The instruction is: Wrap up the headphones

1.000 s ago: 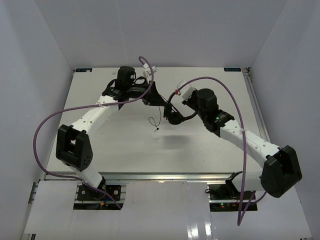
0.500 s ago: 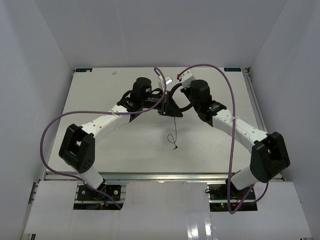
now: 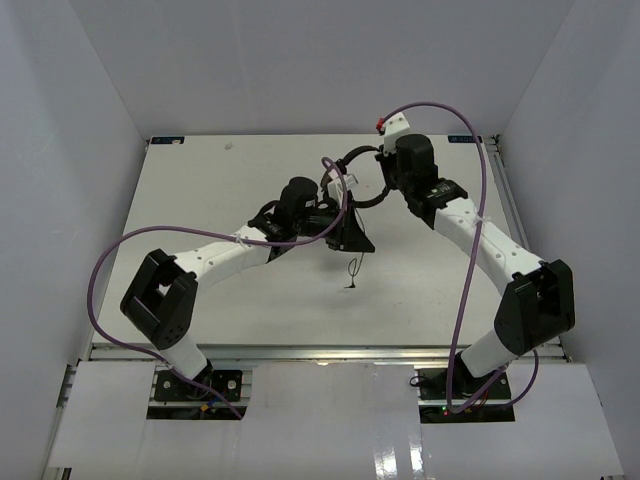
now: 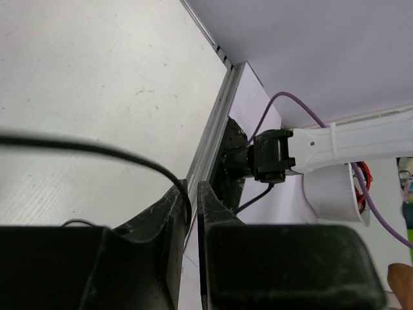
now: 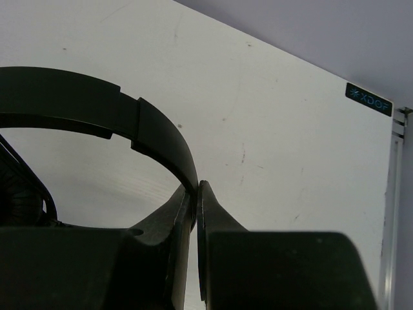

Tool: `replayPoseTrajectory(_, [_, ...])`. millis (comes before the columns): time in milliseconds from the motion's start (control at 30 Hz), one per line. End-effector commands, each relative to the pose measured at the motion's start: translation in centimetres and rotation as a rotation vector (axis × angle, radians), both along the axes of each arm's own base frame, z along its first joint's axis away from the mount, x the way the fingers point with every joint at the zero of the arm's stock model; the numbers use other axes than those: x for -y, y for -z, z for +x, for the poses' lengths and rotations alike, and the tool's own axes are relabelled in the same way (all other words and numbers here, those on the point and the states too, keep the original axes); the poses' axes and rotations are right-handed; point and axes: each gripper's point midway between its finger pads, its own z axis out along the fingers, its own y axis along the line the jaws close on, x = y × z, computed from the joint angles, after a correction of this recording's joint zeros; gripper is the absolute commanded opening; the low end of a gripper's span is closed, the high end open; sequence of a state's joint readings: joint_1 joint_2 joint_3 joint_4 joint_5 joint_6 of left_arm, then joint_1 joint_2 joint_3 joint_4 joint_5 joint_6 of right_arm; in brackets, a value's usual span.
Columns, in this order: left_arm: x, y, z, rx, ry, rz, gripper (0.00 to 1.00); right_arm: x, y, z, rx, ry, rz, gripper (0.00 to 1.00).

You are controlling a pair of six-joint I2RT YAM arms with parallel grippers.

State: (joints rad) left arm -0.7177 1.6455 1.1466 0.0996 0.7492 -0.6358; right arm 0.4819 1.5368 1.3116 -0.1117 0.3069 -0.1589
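Small black over-ear headphones (image 5: 155,135) are held by the headband, toward 1 o'clock over the flat white surface (image 3: 200,200).

The right end effector (image 5: 195,188) is closed on the flat black headband. In the right wrist view the band arcs in from 9 o'clock and ends between the two fingers. The left end effector (image 4: 192,188) sits near the middle of the surface, at about 7 o'clock from the right one. Its fingers stand a narrow slit apart, and the thin black cord (image 4: 116,152) sweeps in from 9 o'clock and dips into that slit. Whether the cord is clamped or loose there cannot be told. Seen from the top, the cord's free end hangs toward 6 o'clock from the left end effector.
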Motion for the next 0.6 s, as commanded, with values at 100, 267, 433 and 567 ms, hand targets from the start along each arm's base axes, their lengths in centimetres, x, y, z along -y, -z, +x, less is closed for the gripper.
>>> replayPoseTrajectory(100, [0.0,0.6,1.4,0.116,-0.084,0.01,0.2,-1.4,-4.3,0.3,-0.017,-0.036,0.264,0.08])
replayPoseTrajectory(267, [0.0,2.5,1.3,0.144,-0.104,0.038,0.15,-0.7,-5.4,0.7,-0.064,-0.049,0.365,0.08])
replayPoseTrajectory(433, [0.0,3.8,1.1,0.201,-0.13,0.056,0.14,-0.4,-6.5,0.6,-0.106,-0.082,0.451,0.08])
replayPoseTrajectory(567, [-0.2,3.2,1.7,0.276,-0.193,0.02,0.13,-0.8,-6.8,-0.2,-0.162,-0.122,0.534,0.08])
